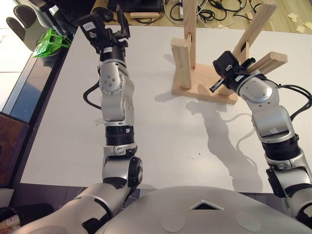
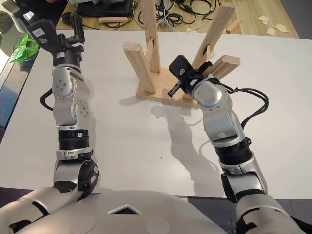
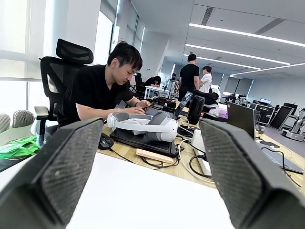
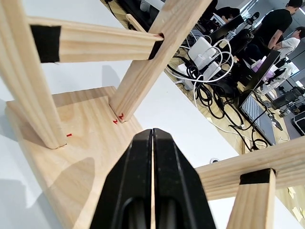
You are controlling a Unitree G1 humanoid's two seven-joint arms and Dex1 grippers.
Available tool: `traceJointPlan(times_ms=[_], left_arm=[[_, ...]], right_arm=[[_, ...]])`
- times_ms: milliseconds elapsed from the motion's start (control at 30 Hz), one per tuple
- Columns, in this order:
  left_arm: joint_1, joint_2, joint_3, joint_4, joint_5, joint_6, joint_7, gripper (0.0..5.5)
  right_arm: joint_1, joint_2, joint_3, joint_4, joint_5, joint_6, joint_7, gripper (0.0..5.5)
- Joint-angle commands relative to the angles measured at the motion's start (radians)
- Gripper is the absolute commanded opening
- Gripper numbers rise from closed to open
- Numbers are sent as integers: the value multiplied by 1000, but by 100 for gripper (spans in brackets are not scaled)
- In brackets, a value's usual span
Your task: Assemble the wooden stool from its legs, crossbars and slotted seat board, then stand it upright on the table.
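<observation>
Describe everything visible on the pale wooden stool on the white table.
The pale wooden stool sits upside down: flat seat board rests on the white table, four square legs point up, joined by crossbars with black bands at their ends. Small red marks beside leg bases. Shut right gripper hovers between the legs.

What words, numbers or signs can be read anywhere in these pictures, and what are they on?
Nothing reads clearly enough to quote.
Seat board, at the foot of the far leg: two small red marks, perhaps numerals, too small to read.
Seat board, at the foot of the near leg: a short red dash, not a word.
Green bag: any print is too small to tell.
</observation>
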Motion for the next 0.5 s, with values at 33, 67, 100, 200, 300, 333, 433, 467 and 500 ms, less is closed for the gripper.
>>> traceJointPlan(times_ms=[33,67,100,200,300,333,433,467,500], left_arm=[[13,-10,-12,-29,13,25,8,375],[14,-9,-13,-33,15,29,6,375],[16,-6,-19,-38,20,29,1,375],[20,-10,-33,-55,31,32,-3,375],[15,-14,-48,-59,38,45,-6,375],[14,-10,-55,-63,45,56,-7,375],[16,11,-77,-85,86,108,-2,375],[17,15,-81,-92,99,124,1,375],[23,17,-85,-103,112,139,5,375]], right_arm=[[24,-44,-42,-20,12,-26,26,3],[17,-33,-48,-26,21,-47,25,3],[8,-11,-50,-33,32,-90,21,3],[-30,86,-52,-32,61,-257,-34,3],[-116,206,-91,-1,56,-404,-170,3],[-152,235,-117,3,55,-442,-218,3],[-262,233,-195,-6,9,-560,-318,3],[-294,210,-221,-10,-20,-582,-341,3],[-319,174,-252,-16,-51,-590,-356,3]])
